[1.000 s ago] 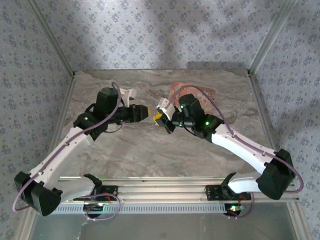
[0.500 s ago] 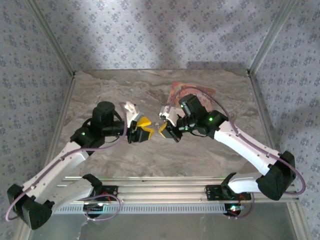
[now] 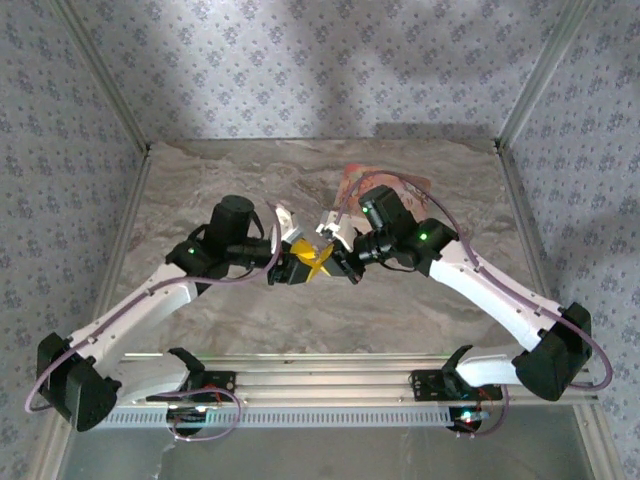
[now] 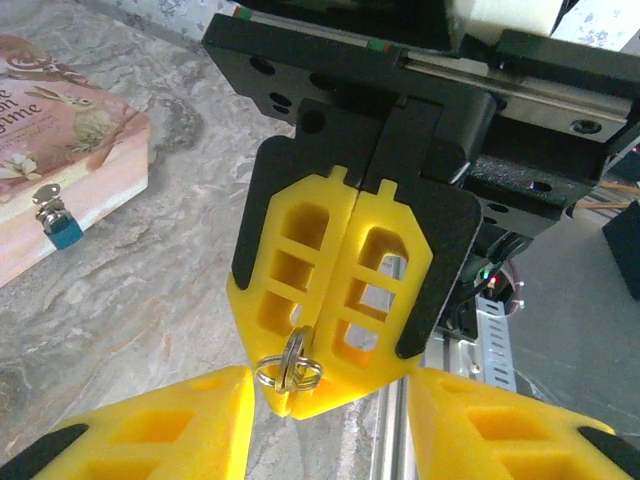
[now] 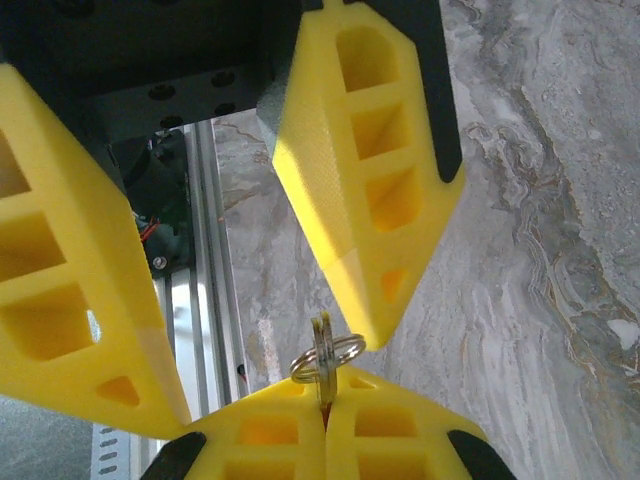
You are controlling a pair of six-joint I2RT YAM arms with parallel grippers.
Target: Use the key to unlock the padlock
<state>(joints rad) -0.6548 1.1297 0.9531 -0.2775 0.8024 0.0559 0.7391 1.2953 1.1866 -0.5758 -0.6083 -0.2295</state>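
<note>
My right gripper [image 5: 325, 418] is shut on the key [image 5: 322, 350]. The key's thin metal edge and its split rings [image 4: 287, 368] stick out from between the yellow fingertips. My left gripper [image 4: 330, 425] is open. Its two yellow fingers [image 5: 370, 170] stand on either side of the right gripper's tips, and I see a gap on each side. In the top view the two grippers meet tip to tip at mid-table, left gripper [image 3: 295, 263] against right gripper [image 3: 328, 256]. The small blue padlock [image 4: 64, 230] hangs on the front of a pink box [image 4: 70, 140].
The pink box [image 3: 388, 180] lies on the marble table [image 3: 250, 190] behind the right arm. An aluminium rail [image 3: 330, 375] runs along the near edge between the arm bases. Patterned walls close off the back and sides.
The left arm has swung right and toward the near edge. Its gripper opened and closed in around the right gripper's tips. The right gripper shifted only slightly and still holds the key.
</note>
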